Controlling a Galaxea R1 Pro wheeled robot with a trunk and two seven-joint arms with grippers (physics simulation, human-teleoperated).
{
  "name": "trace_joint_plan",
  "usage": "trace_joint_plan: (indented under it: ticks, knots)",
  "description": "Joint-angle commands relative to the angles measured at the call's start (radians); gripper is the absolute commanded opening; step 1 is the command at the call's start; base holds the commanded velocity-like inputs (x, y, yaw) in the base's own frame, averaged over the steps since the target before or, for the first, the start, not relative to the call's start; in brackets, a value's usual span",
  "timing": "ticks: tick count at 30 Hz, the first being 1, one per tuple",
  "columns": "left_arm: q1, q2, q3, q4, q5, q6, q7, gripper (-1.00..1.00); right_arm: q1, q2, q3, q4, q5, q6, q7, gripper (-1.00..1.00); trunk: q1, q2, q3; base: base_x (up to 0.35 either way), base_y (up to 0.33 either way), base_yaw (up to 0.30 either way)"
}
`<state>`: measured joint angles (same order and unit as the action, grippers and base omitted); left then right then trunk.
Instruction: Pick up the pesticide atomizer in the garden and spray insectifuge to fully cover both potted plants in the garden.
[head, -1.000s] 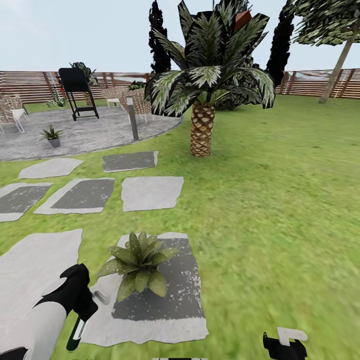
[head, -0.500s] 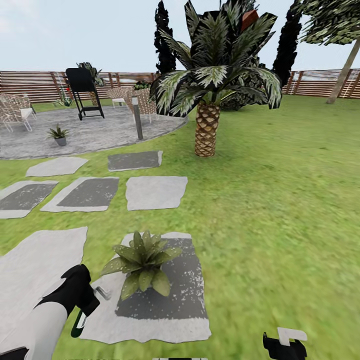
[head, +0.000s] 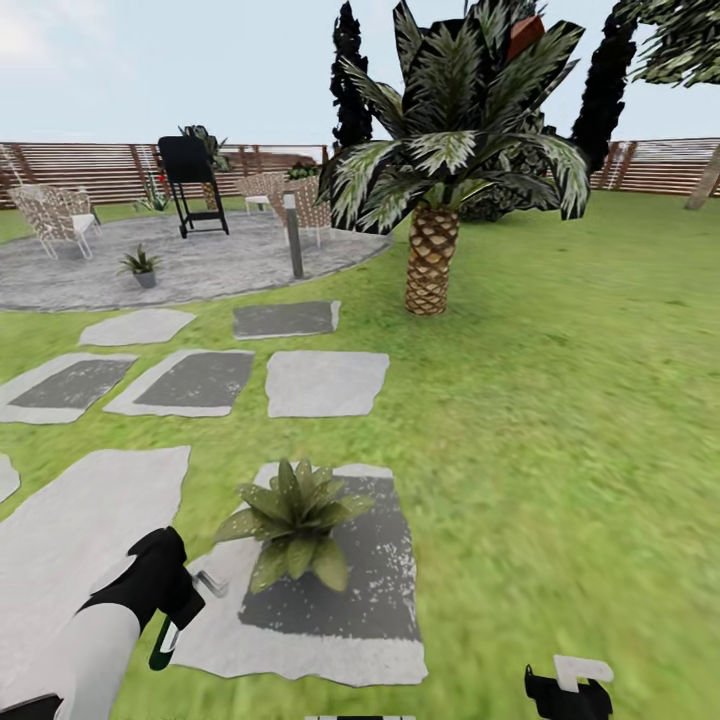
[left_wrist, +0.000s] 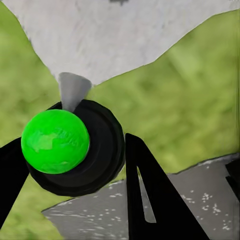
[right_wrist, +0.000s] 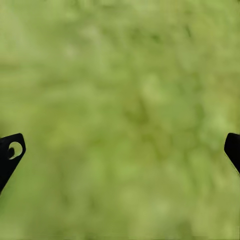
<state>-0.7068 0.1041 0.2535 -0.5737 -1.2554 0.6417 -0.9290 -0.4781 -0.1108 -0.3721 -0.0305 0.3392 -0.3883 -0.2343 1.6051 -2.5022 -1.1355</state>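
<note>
A: Counting first: I see two potted plants. The near potted plant stands on a grey stepping stone, and the far potted plant stands on the round patio, well apart from the first.

B: And the pesticide atomizer?

A: One only. It hangs in the left gripper, just beside the near plant, with its spray head toward the leaves. From the left wrist I look along the atomizer: a black round body with a bright green ball, and the black fingers are closed on both sides of it.

B: The right gripper?

A: Low at the edge of the head view, over the lawn. In the right wrist view its fingertips stand far apart with only grass between them, so the jaws are wide.

B: What else do you count?

A: One palm, one black grill, one short lamp post, some wicker chairs, and a slatted fence behind.

B: What differs from one second ago?

A: The whole picture has shifted to the right, so the camera has turned. A further piece of stone now shows at the left edge. The left gripper keeps its hold, and the plants did not move.
</note>
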Motion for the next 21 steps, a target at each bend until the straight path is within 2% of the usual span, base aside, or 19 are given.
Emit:
trace_joint_plan:
  ticks: [1,4,9,13,15,18,21]
  knots:
    - [-0.001,-0.001,0.004,-0.001,-0.006,0.004,-0.005,-1.0,-0.001,0.0,-0.007,0.001,0.011,-0.003,-0.004,1.0,0.0,0.0,-0.001,0.085,-0.256,0.275]
    - [-0.001,-0.01,0.004,-0.001,-0.006,0.004,-0.005,-1.0,-0.001,0.0,-0.007,0.001,0.011,-0.003,-0.004,1.0,0.0,0.0,-0.001,0.112,-0.266,0.241]
    - [0.0,-0.026,0.004,-0.001,-0.007,0.004,-0.004,-1.0,-0.001,-0.001,-0.007,0.001,0.011,-0.003,-0.003,1.0,0.0,0.0,-0.001,0.092,-0.261,0.035]
    - [-0.001,-0.026,0.005,-0.002,-0.007,0.004,-0.004,-1.0,-0.001,-0.001,-0.008,0.001,0.011,-0.003,-0.003,1.0,0.0,0.0,-0.001,0.227,-0.207,0.001]
    - [-0.001,-0.026,0.005,-0.034,-0.006,0.005,-0.006,-1.0,-0.001,-0.001,-0.007,0.001,0.011,-0.003,-0.004,1.0,0.0,0.0,-0.001,0.243,-0.187,0.082]
    - [0.0,-0.028,0.0,-0.073,0.007,0.009,-0.015,-1.0,-0.001,-0.001,-0.008,0.001,0.011,-0.003,-0.004,1.0,0.0,0.0,-0.001,0.243,-0.181,0.246]
    - [0.0,-0.023,-0.015,-0.074,-0.007,0.008,-0.021,-1.0,-0.001,-0.001,-0.008,0.001,0.011,-0.003,-0.002,1.0,0.0,0.0,-0.001,0.158,-0.22,0.271]
